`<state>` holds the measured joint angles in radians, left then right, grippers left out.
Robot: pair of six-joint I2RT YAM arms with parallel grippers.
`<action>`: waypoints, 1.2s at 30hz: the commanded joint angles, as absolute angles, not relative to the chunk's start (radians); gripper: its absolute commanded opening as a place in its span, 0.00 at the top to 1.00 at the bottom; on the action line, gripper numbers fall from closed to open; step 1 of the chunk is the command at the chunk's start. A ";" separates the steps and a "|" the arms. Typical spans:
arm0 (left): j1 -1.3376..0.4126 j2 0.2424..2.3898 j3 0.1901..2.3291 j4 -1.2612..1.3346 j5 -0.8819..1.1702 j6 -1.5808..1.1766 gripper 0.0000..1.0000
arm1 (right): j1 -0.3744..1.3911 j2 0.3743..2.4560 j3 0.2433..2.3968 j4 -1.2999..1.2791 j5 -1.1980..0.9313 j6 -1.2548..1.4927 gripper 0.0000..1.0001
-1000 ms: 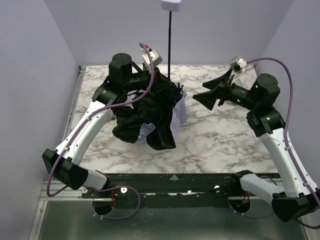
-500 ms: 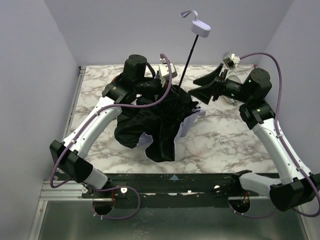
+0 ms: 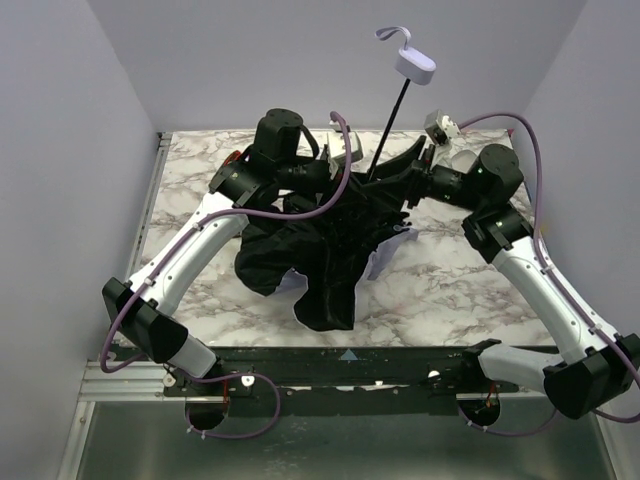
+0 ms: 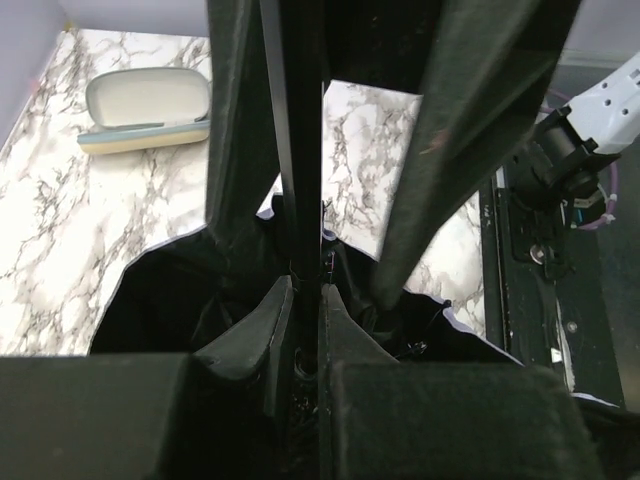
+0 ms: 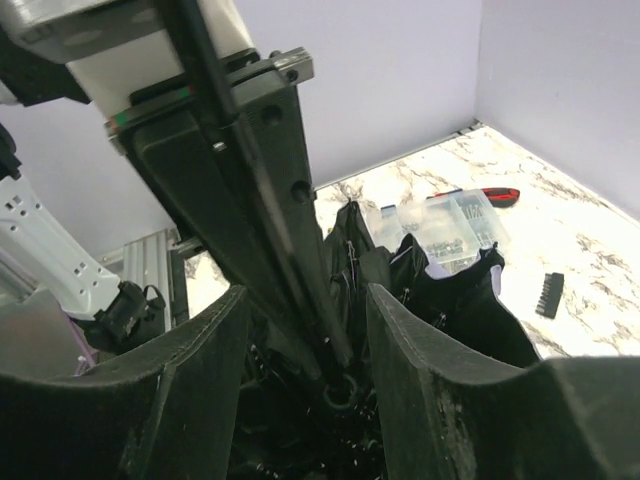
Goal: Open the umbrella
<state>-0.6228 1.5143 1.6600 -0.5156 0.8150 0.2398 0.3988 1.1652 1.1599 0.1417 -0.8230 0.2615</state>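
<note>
Umbrella (image 3: 310, 250) sits crumpled at the middle of the marble table (image 3: 450, 290), black lining outward and shaft tilted up to the right. Left gripper (image 4: 305, 290) is pressed onto the shaft, while right gripper (image 5: 305, 295) stands spread around it. Clear box (image 5: 450, 225) looks empty; pale case (image 4: 145, 105) hides its inside.

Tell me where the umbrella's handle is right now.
In the top view, the handle sits high at centre-right, atop the tilted shaft, just above the right gripper.

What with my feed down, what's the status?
Left gripper shut on umbrella shaft. Right gripper open, straddling shaft. Canopy limp, unopened. No obstruction seen.
</note>
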 commanded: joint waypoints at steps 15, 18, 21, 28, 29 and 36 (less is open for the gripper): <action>-0.647 1.509 1.717 -0.506 0.897 0.270 1.00 | 0.456 1.163 1.111 0.215 -0.686 0.171 1.00; -0.625 1.496 1.709 -0.535 0.881 0.278 0.46 | 0.457 1.144 1.117 0.211 -0.549 0.137 1.00; -0.556 1.434 1.611 -0.438 0.855 0.181 0.02 | 0.456 1.100 1.074 0.322 -0.382 0.122 1.00; -0.365 1.233 1.297 -0.071 0.722 0.046 0.02 | 0.456 1.075 1.069 0.499 -0.190 0.096 1.00; -0.365 1.214 1.271 -0.064 0.701 0.093 0.02 | 0.456 1.082 1.080 0.504 -0.171 0.100 1.00; -0.445 1.165 1.202 -0.100 0.745 0.430 0.02 | 0.539 1.099 1.095 0.476 -0.224 0.026 1.00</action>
<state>-0.3744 1.1896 1.2259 -0.1284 0.7429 0.1883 0.4644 1.1126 1.0618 0.3882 -0.2222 0.0975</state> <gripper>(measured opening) 0.979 0.049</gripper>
